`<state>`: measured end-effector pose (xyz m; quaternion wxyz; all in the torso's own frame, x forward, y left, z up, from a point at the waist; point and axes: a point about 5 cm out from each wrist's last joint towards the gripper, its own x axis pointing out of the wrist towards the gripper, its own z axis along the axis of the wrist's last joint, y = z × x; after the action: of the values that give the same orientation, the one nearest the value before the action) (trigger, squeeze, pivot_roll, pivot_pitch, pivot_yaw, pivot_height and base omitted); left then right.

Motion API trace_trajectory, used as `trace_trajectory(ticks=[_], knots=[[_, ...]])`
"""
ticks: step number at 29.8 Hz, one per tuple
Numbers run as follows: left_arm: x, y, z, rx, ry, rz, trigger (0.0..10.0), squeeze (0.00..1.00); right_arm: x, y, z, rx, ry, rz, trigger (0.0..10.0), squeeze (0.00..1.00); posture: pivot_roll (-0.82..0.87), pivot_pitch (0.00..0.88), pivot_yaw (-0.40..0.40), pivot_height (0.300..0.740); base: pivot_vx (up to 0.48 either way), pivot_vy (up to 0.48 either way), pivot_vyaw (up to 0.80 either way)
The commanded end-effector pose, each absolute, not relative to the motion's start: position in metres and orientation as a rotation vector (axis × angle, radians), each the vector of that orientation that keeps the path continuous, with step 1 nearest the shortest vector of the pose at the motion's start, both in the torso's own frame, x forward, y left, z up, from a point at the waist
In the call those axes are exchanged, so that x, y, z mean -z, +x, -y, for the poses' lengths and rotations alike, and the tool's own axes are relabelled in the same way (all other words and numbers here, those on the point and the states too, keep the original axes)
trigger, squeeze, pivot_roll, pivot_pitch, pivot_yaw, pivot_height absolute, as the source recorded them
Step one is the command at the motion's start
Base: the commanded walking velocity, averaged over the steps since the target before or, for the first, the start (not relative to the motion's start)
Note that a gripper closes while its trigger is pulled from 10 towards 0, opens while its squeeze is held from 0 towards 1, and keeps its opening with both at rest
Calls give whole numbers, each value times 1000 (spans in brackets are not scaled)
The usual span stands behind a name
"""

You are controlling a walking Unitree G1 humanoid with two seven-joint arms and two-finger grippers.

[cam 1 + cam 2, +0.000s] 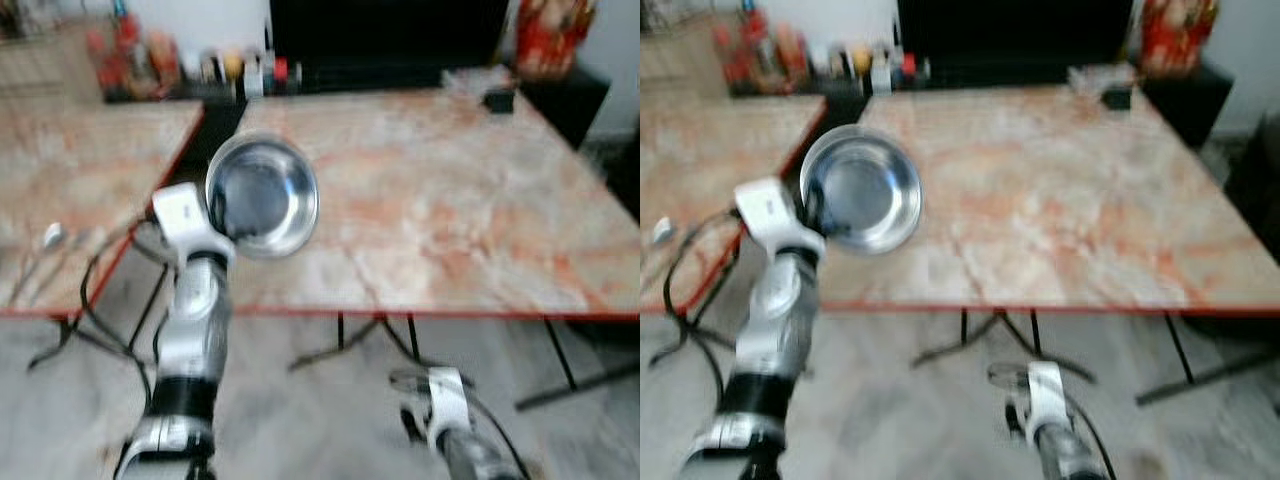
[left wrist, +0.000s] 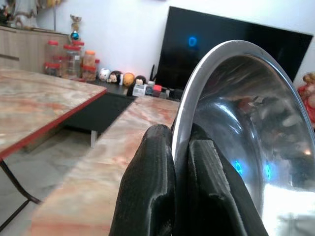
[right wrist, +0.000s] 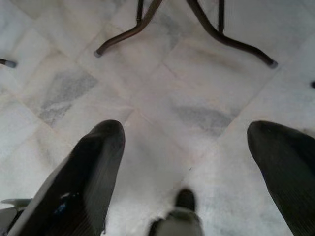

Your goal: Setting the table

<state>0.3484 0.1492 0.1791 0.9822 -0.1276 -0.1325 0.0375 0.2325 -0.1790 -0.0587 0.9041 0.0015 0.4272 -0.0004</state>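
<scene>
Left gripper (image 2: 179, 162): both black fingers pinched tight on the rim of a steel bowl (image 1: 262, 195), one finger on each side of the wall. Bowl is held tilted, its hollow facing up and toward the head camera, raised above the near left corner of the large marble-patterned table (image 1: 450, 210). The bowl's underside is clear of the tabletop; head views are blurred.

Right gripper (image 3: 184, 162): fingers spread wide, nothing between them, pointing down at the pale marble floor (image 3: 162, 93). Arm hangs low in front of the table. Dark metal table legs (image 3: 231, 37) stand on the floor beyond the fingers.

Surface: table top is pink-and-cream with a red edge. A second table (image 1: 80, 190) of the same pattern stands to its left, a narrow gap between them; something small and silvery (image 1: 52, 237) lies on it, too blurred to identify.

Room: a dark screen (image 2: 231, 49) against the white far wall. Jars (image 2: 69, 59) and small figurines (image 2: 115, 77) line a low ledge beside it.
</scene>
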Motion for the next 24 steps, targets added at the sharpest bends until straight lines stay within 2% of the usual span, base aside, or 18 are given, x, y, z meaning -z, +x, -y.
trace_trajectory(ticks=[1, 10, 16, 21, 24], knots=[[-182, 349, -144, -56, -267, 276, 10000, 0, 59, 231, 182, 9, -3, -889, 10000, 0, -75, 0, 92, 740, 0, -472, 0], [-179, 352, -140, -42, -256, 242, 10000, 0, 60, 230, 182, 17, 1, -890, 10000, 0, -84, 0, 97, 740, 0, -455, 0], [-169, 357, -140, -48, -233, 154, 10000, 0, 59, 231, 183, 15, -4, -891, 10000, 0, -82, 0, 89, 740, 0, 0, 0], [-172, 356, -142, -37, -273, 169, 10000, 0, 58, 232, 184, 19, -6, -886, 10000, 0, -85, 0, 85, 740, 0, 0, 0], [-173, 356, -142, -44, -290, 180, 10000, 0, 58, 233, 184, 21, -8, -886, 10000, 0, -86, 0, 85, 740, 300, 0, 0]])
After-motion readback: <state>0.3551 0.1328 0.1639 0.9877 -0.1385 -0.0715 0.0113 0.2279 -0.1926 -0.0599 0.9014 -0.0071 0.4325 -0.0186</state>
